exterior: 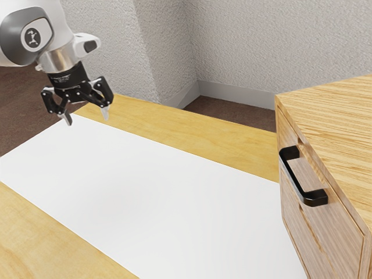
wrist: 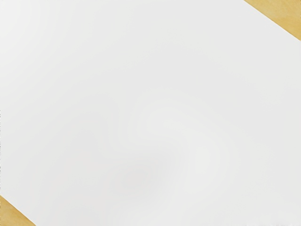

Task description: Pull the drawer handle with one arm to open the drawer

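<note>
My hand [exterior: 87, 118] hangs released, fingers spread, above the white mat [exterior: 151, 192] on the worktop [exterior: 209, 135]. It is well apart from the black handle [exterior: 302, 177] on the shut drawer [exterior: 328, 203]. If I arrive misaligned with that slanted bar, my fingers could hit the front or slip off while pulling.

Two pale, rough-plastered walls [exterior: 261, 40] meet in a corner behind my tabletop [exterior: 197, 132], with a light baseboard [exterior: 235, 93] above brown floor [exterior: 229, 111]. A white sheet [exterior: 151, 192] covers most of the wood. Light falls evenly.
</note>
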Robot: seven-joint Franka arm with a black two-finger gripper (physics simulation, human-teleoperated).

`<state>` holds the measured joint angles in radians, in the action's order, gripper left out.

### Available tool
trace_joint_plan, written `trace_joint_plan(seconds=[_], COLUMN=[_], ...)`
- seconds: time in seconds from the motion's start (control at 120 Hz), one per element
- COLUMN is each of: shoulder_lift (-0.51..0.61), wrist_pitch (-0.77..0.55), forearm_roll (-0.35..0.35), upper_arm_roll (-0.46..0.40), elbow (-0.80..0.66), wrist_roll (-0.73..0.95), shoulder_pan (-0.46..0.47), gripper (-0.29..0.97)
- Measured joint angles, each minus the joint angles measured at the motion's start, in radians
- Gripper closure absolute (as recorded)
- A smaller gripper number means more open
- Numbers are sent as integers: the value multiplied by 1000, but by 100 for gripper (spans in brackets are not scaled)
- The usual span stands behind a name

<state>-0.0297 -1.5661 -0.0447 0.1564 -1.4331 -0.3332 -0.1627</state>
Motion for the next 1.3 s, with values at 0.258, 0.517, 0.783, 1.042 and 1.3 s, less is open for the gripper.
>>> trace_joint_plan(seconds=[0.258, 0.517, 0.783, 1.042, 1.3], shoulder_lift=[4, 105, 27, -10, 111], wrist_pitch=[6, 51, 61, 64, 121], forearm_roll=[0, -53, -66, -71, -31], upper_arm_roll=[-1, -23, -17, -16, -17], elbow=[44, 172, 165, 114, -111], wrist_roll=[53, 48, 45, 43, 27], shoulder_pan=[-12, 166, 218, 160, 243], gripper=[0, 0, 0, 0, 0])
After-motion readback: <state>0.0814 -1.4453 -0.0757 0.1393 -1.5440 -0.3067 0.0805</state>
